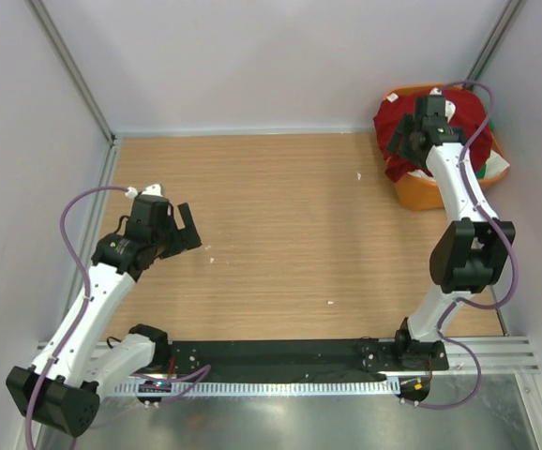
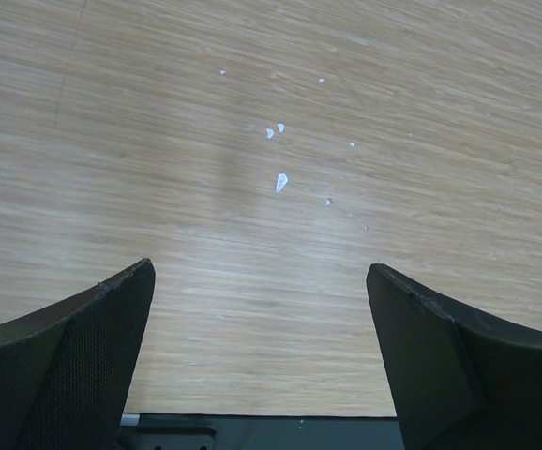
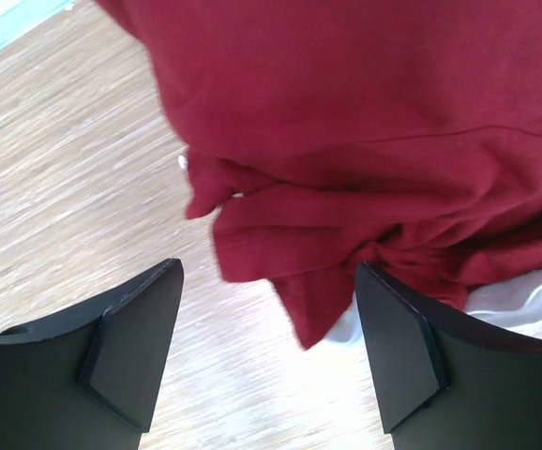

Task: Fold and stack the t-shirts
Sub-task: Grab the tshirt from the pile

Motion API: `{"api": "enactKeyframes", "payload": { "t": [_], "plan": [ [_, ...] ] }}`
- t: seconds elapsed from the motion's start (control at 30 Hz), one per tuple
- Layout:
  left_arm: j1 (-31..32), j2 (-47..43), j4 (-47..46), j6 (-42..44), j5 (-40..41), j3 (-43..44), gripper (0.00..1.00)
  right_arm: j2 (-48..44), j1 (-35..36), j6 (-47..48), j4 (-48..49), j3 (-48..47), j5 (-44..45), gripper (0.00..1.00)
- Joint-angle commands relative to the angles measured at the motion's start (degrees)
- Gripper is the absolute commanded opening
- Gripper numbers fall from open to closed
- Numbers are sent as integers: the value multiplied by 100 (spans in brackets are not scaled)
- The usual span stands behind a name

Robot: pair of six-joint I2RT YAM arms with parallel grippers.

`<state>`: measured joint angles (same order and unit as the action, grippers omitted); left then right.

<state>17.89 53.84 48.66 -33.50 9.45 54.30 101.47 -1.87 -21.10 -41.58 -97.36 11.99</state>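
Note:
A dark red t-shirt (image 1: pixel 398 127) lies crumpled over the rim of the orange basket (image 1: pixel 419 192) at the back right. It fills the upper part of the right wrist view (image 3: pixel 365 112), one flap hanging down between the fingers. A bit of green t-shirt (image 1: pixel 482 169) shows in the basket behind the arm. My right gripper (image 1: pixel 400 141) is open just above the red shirt's hanging edge (image 3: pixel 269 319), holding nothing. My left gripper (image 1: pixel 188 228) is open and empty over bare wood (image 2: pixel 262 281) at the left.
The wooden table (image 1: pixel 290 234) is walled by white panels at the back and sides. Small white specks (image 2: pixel 280 181) lie on the wood. A black rail (image 1: pixel 280 361) with the arm bases runs along the near edge.

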Motion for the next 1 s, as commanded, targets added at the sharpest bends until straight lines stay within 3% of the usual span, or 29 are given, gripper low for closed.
{"api": "enactKeyframes", "payload": {
  "t": [0.0,0.23,0.33,0.37,0.4,0.5,0.63,0.83,0.9,0.97],
  "plan": [
    [22,-23,-50,89,48,-8,95,82,187,142,19,-485,339,80],
    [22,65,-33,98,39,1,95,575,345,141,-17,-556,673,75],
    [22,100,-50,98,22,-8,95,715,345,177,27,-591,761,67],
    [22,109,-59,98,4,-8,95,751,345,194,36,-617,761,63],
    [22,144,-50,106,-13,-8,95,786,345,186,19,-696,779,48],
    [22,205,-59,106,-23,1,94,761,354,177,79,-793,814,19],
    [22,240,-59,106,-23,1,93,558,371,194,159,-916,858,1],
    [22,232,-59,98,4,1,92,549,827,633,-411,-2284,858,1],
    [22,214,-59,98,21,1,92,732,1230,1168,-850,-3662,570,1],
    [22,197,-59,98,48,1,92,708,2204,1660,-931,-4890,542,1]
  ]
}}
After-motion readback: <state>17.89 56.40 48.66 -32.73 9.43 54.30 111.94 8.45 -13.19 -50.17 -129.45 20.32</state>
